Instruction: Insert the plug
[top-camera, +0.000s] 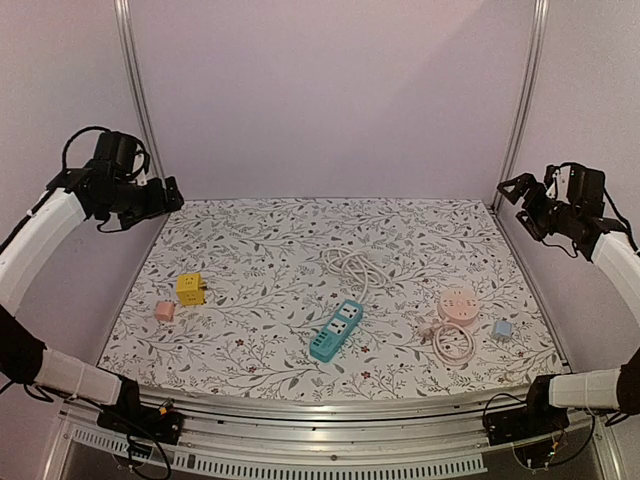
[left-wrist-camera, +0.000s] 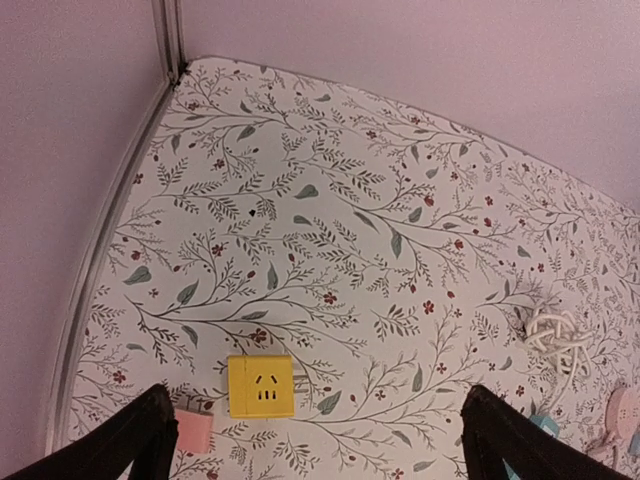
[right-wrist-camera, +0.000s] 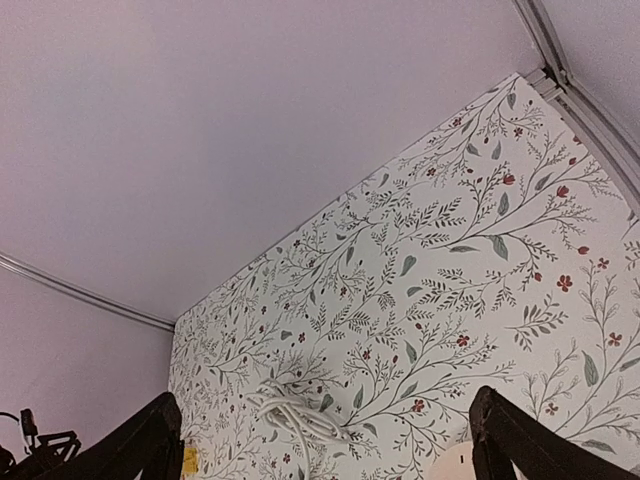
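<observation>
The likeliest plug, to my eye, was the yellow plug cube (top-camera: 190, 288), lying on the left side of the table (top-camera: 260, 225), well apart from the teal power strip (top-camera: 336, 331) near the middle. In the left wrist view its socket face pointed up. Something that might have been its prongs stuck out of one side, though it was too small to be sure. It looked like hard, light plastic: stiff, not fragile, but smooth enough to twist between the fingers if pinched at a corner. I judged the best hold to be across two flat opposite sides, clear of the prong face. It would also need turning before those prongs could go down into the strip.

A small pink block (top-camera: 165, 311) sat just beside the cube, close enough to be nudged. The strip itself seemed light and free to slide, so the push would probably call for the other arm to steady it. Its white cord (top-camera: 352, 265) lay bundled just behind it.

Over on the right were a round pink socket (top-camera: 457, 302), its pink cord (top-camera: 453, 343) looped in front, and a pale blue block (top-camera: 501, 328) next to them. I could not tell whether either small block was also a plug.

The left gripper (top-camera: 172, 195) and right gripper (top-camera: 512, 193) both hung high near the side walls, fingers spread wide, holding nothing.
</observation>
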